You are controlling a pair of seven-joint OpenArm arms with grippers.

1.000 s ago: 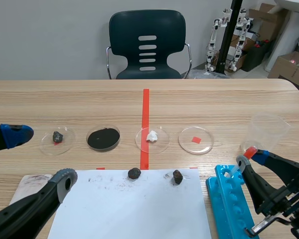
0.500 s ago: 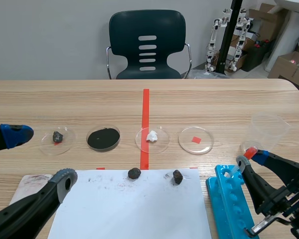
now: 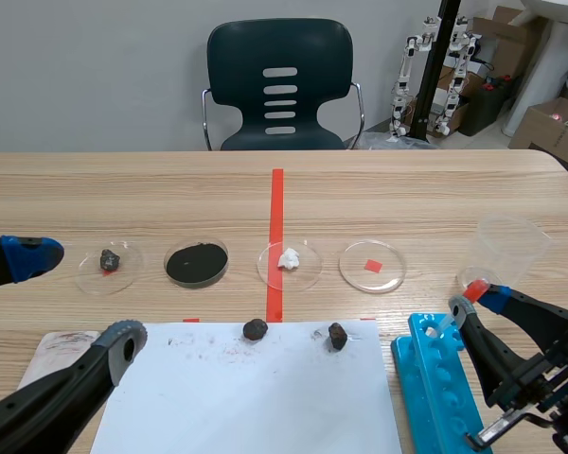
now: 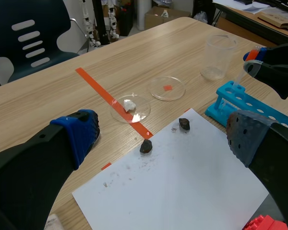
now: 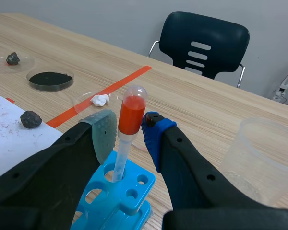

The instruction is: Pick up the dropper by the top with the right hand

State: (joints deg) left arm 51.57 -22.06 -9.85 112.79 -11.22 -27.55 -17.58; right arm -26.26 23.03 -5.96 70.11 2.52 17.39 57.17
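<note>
The dropper [image 5: 131,112], a clear tube with a red bulb on top, stands upright in a hole of the blue rack [image 5: 129,191] at the table's near right. My right gripper [image 5: 130,123] is shut on the bulb, grey pad on one side and blue pad on the other. In the scene view the same grip shows at the dropper [image 3: 471,289] over the rack [image 3: 435,378]. My left gripper [image 4: 161,134] hangs open over the near left of the table, holding nothing, far from the dropper [image 4: 249,54].
An empty clear beaker [image 3: 511,248] stands just behind the rack. Several petri dishes [image 3: 197,262] lie in a row mid-table. Two dark rocks [image 3: 256,329] rest on the far edge of a white paper sheet [image 3: 246,397]. A chair [image 3: 280,85] stands beyond the table.
</note>
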